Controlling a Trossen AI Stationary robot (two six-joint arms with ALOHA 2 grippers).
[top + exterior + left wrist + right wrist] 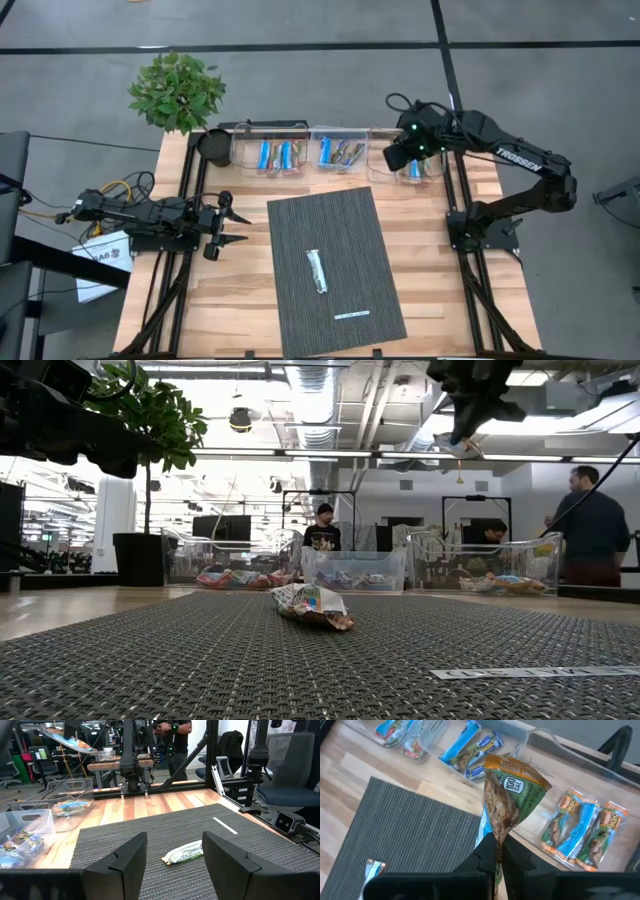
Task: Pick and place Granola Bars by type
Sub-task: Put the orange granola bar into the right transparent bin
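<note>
One silvery-white granola bar lies flat on the grey mat; it also shows in the low view and the left wrist view. My right gripper hovers over the right-hand clear bin, shut on an orange, green and brown bar. That bin holds orange-and-blue bars. The left bin and the middle bin hold blue and mixed-colour bars. My left gripper waits open at the table's left, pointing at the mat. My right gripper pinches the orange-green-brown bar by one end between its two shut fingers, coming from above. The rest of the bar sticks out past the fingertips. It is lifted clear over the right bin, its free end showing below the gripper in the low view.
A thin flat white strip lies on the mat near its near edge. A plant in a dark pot stands at the far left corner. Black frame rails run along both sides. People stand beyond the table.
</note>
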